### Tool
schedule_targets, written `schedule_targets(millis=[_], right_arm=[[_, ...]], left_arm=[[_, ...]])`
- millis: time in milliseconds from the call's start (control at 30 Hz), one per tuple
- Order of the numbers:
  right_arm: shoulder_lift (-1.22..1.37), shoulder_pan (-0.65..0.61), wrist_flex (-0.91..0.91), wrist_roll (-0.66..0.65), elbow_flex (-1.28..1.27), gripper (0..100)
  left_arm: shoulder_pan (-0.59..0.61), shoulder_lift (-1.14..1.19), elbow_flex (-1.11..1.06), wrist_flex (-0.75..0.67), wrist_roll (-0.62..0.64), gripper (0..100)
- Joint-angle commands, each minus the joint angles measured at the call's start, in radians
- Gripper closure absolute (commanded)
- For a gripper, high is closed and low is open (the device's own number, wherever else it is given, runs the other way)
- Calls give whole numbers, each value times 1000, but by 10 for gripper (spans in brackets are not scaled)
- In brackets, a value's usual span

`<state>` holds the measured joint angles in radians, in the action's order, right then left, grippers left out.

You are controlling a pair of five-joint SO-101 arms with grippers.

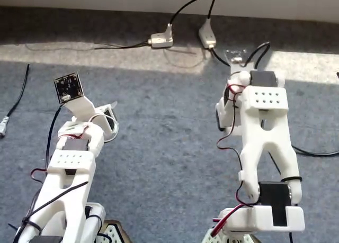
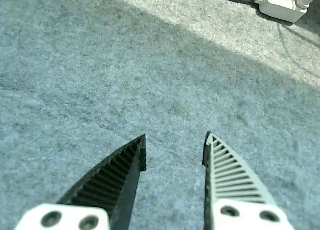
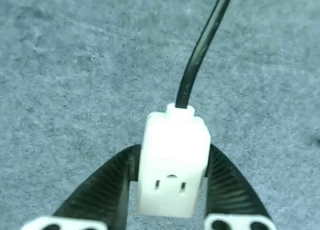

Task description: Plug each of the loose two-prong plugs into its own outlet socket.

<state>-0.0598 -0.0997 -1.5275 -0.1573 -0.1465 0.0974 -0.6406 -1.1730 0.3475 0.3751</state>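
R gripper [image 3: 172, 150]: ribbed fingers clamped on sides of boxy white plastic outlet socket [image 3: 174, 162], slots facing cam. Smooth round black cord [image 3: 202, 49] exits its far end. L gripper [image 2: 175, 139]: serrated fingers apart, one black, one white, over bare carpet [image 1: 169, 147]. Rectangular white block [image 1: 160, 40] and tapered white connector [image 1: 207, 35], both corded, lie well ahead of arms. Carpet is grey, short-pile, w/ sunlit strip at back.

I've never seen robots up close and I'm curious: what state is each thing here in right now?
left tool: open, empty, above grey carpet.
right tool: shut on white plastic socket block.
white plastic socket block: gripped, slots empty.
white corded connector: lying on carpet, ungripped.
second white corded connector: lying on carpet, ungripped.
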Motion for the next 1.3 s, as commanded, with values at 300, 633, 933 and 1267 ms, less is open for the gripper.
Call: schedule_targets(millis=[300,633,933,1267], right_arm=[[-41,203,76,-28,-42,639],[-1,196,550,-94,-449,639],[76,41,639,-72,-533,639],[5,-159,456,97,-449,639]], left_arm=[[-13,-22,2,-20,-5,800],[-16,-22,4,-21,-5,800],[-16,-22,5,-21,-5,800],[-16,-22,5,-21,-5,800]])
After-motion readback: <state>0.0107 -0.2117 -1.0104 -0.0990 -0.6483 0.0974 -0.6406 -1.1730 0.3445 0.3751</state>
